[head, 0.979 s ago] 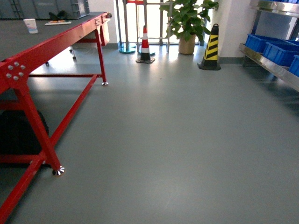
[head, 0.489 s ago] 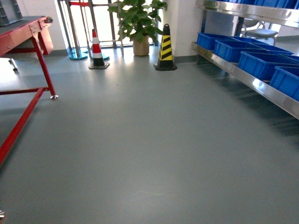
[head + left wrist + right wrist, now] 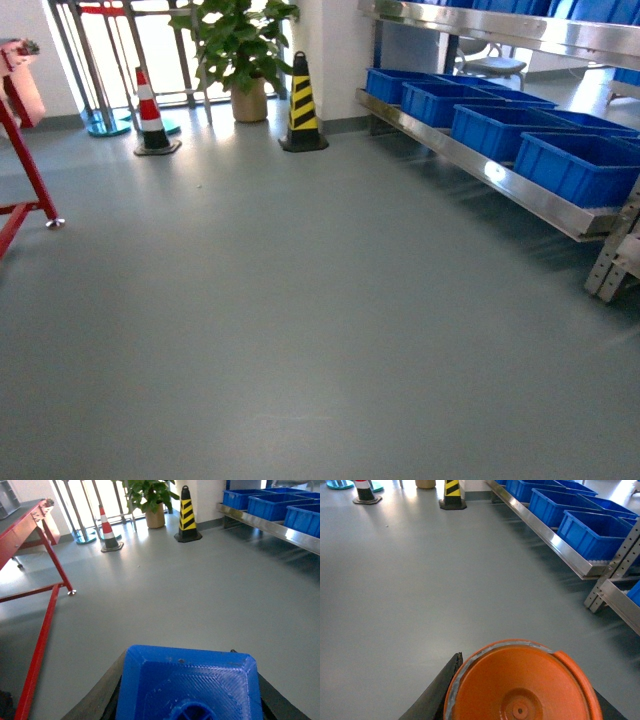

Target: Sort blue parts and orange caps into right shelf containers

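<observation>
Shelf [image 3: 520, 185] ahead on your right, blue crates [image 3: 575, 165] along it, left end effector [image 3: 187, 700] grasping a blue part [image 3: 190, 680], right end effector [image 3: 520, 700] grasping an orange cap [image 3: 522, 685].

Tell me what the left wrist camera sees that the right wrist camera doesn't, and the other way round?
Only the left wrist view shows a blue part held right under the lens, the red-framed table and the potted plant. Only the right wrist view shows an orange cap held close to the lens, and the shelf's near end with its slotted upright posts. Both show the grey floor, the yellow-and-black cone, the red-and-white cone and blue crates on the steel shelf.
</observation>
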`<state>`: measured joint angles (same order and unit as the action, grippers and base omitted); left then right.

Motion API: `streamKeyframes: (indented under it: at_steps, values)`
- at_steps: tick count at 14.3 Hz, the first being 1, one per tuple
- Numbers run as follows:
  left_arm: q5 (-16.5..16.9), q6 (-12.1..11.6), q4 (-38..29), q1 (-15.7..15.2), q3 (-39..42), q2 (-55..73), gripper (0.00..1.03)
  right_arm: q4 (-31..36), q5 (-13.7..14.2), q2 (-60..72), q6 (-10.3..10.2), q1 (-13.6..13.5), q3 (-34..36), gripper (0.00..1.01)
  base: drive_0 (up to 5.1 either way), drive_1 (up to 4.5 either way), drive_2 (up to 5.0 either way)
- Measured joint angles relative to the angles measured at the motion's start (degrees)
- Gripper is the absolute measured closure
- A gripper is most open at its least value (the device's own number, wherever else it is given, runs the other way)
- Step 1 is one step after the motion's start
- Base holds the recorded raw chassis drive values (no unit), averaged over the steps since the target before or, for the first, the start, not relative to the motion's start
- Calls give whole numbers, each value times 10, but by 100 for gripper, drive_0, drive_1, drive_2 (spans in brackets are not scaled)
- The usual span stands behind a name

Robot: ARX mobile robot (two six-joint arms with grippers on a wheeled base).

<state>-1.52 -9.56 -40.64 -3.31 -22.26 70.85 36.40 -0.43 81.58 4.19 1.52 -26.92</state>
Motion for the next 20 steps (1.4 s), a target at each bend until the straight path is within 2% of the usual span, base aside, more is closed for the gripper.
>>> streamKeyframes:
  at_steps: [20]
  values:
    - [-1, 0, 0, 0, 0, 0, 58, 0, 0, 0, 0, 0, 0, 57, -7, 402, -416]
